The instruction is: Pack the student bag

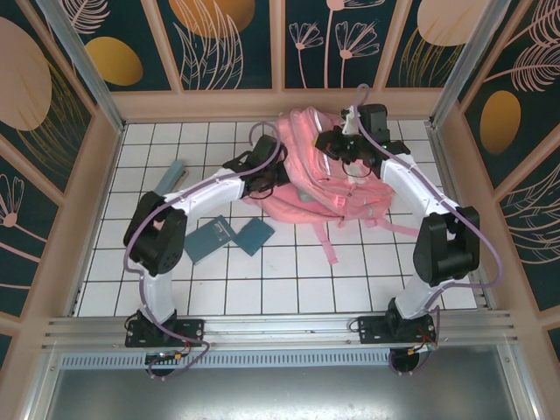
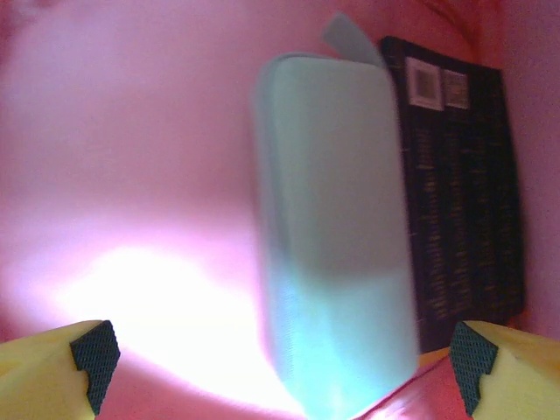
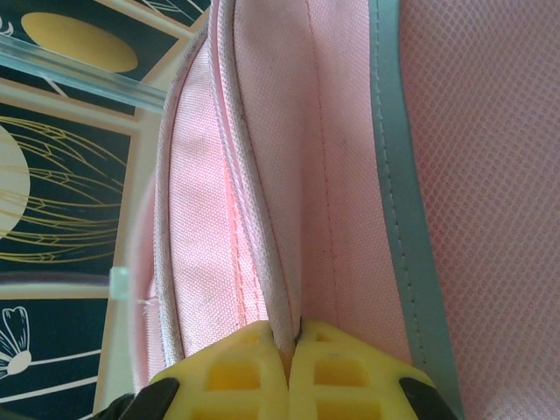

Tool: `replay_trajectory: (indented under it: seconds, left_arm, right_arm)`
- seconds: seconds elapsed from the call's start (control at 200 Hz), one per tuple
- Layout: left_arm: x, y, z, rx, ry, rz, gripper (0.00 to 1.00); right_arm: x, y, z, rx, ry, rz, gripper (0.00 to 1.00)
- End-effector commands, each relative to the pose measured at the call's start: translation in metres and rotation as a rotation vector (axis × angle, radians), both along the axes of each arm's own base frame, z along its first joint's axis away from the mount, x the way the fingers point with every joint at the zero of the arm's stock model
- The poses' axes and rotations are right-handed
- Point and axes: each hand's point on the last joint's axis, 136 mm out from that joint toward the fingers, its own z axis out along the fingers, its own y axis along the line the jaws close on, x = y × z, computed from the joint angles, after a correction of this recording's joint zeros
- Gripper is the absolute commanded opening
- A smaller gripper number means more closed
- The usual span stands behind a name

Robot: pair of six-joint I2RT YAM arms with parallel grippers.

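White tiled table [image 1: 262, 280], dark teal leaf-print walls [image 1: 227, 44]; student bag [image 1: 324, 175] lies at the table's far centre. Left gripper [image 2: 283, 359] spread wide inside it by a pale blue case [image 2: 337, 219]. Right gripper [image 3: 293, 337] clenched on the bag's edge seam.

The place is a robot test cell of the laboratory kind, not a home or a shop. A white table top [image 1: 175, 297] marked with a dark grid makes the floor of the cell. On three sides of the table top stand flat wall panels [image 1: 232, 44] printed with leaves and flowers, held by aluminium posts [image 1: 86, 66]. Along the near edge of the table top runs an aluminium rail [image 1: 280, 331], and two white and black robot arms [image 1: 197, 197] are bolted on it. Nearer than the rail lies a grey metal sheet [image 1: 280, 394].
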Motion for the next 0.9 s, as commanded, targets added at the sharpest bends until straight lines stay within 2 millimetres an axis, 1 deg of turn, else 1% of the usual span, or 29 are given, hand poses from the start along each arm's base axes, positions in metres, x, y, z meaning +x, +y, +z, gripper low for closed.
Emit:
replay_trajectory:
  seconds: [0.0, 0.07, 0.09, 0.095, 0.105, 0.15, 0.23, 0.27, 0.295, 0.355, 0.385, 0.47, 0.485, 0.5, 0.54, 0.585, 0.645, 0.68, 0.7, 0.72, 0.8, 0.896]
  left_arm:
    - [-0.010, 0.039, 0.020, 0.056, -0.039, 0.063, 0.99]
    - [-0.018, 0.059, 0.017, 0.090, -0.027, 0.094, 0.99]
    - [-0.021, 0.065, 0.010, 0.107, -0.013, 0.102, 0.99]
    - [-0.021, 0.066, 0.016, 0.102, -0.023, 0.105, 0.99]
    - [-0.023, 0.070, 0.018, 0.102, -0.027, 0.109, 0.99]
    - [-0.029, 0.084, 0.017, 0.122, -0.019, 0.134, 0.99]
    - [-0.040, 0.109, 0.015, 0.145, -0.013, 0.174, 0.98]
    - [-0.046, 0.122, 0.015, 0.159, -0.010, 0.197, 0.98]
    - [-0.049, 0.130, 0.015, 0.165, -0.009, 0.211, 0.98]
    - [-0.059, 0.150, 0.014, 0.180, -0.002, 0.249, 0.99]
    - [-0.065, 0.160, 0.012, 0.189, 0.002, 0.269, 0.98]
    - [-0.080, 0.185, 0.009, 0.226, 0.008, 0.321, 0.99]
    - [-0.081, 0.188, 0.013, 0.226, 0.001, 0.327, 0.99]
    - [-0.088, 0.193, 0.005, 0.243, 0.016, 0.331, 0.99]
    - [-0.095, 0.203, 0.002, 0.262, 0.020, 0.348, 0.99]
    - [-0.105, 0.214, -0.006, 0.287, 0.036, 0.364, 0.98]
    - [-0.116, 0.224, -0.011, 0.298, 0.038, 0.376, 0.98]
    - [-0.121, 0.229, -0.015, 0.301, 0.040, 0.379, 0.99]
    - [-0.123, 0.231, -0.017, 0.301, 0.041, 0.380, 0.98]
    - [-0.126, 0.234, -0.019, 0.301, 0.042, 0.384, 0.98]
    - [-0.132, 0.242, -0.027, 0.303, 0.047, 0.398, 0.98]
    - [-0.141, 0.255, -0.045, 0.308, 0.099, 0.446, 0.99]
  right_arm:
    - [0.003, -0.003, 0.010, -0.022, -0.073, -0.005, 0.00]
    - [0.002, 0.000, 0.004, -0.042, -0.071, 0.001, 0.00]
    - [0.003, 0.001, 0.003, -0.048, -0.069, 0.002, 0.00]
    - [0.002, 0.001, 0.002, -0.050, -0.069, 0.002, 0.00]
    - [0.003, 0.002, 0.001, -0.053, -0.069, 0.003, 0.00]
    - [0.002, 0.006, -0.002, -0.069, -0.068, 0.009, 0.00]
    - [0.002, 0.014, -0.007, -0.102, -0.068, 0.024, 0.12]
    - [0.001, 0.019, -0.008, -0.120, -0.071, 0.031, 0.23]
    - [0.000, 0.022, -0.008, -0.127, -0.075, 0.035, 0.28]
    - [-0.001, 0.030, -0.008, -0.137, -0.083, 0.045, 0.33]
    - [-0.003, 0.034, -0.007, -0.139, -0.088, 0.051, 0.34]
    - [-0.008, 0.048, -0.006, -0.144, -0.099, 0.076, 0.34]
    - [-0.009, 0.051, -0.005, -0.148, -0.103, 0.080, 0.35]
    - [-0.010, 0.053, -0.005, -0.152, -0.106, 0.085, 0.35]
    - [-0.013, 0.061, -0.005, -0.160, -0.113, 0.100, 0.35]
    - [-0.020, 0.072, -0.006, -0.155, -0.113, 0.125, 0.35]
    - [-0.030, 0.089, -0.009, -0.136, -0.110, 0.172, 0.34]
    - [-0.038, 0.101, -0.013, -0.131, -0.104, 0.204, 0.33]
    - [-0.040, 0.104, -0.016, -0.130, -0.097, 0.212, 0.33]
    - [-0.049, 0.115, -0.019, -0.129, -0.095, 0.243, 0.32]
    - [-0.071, 0.141, -0.036, -0.137, -0.070, 0.312, 0.29]
    - [-0.098, 0.170, -0.059, -0.131, -0.030, 0.386, 0.21]
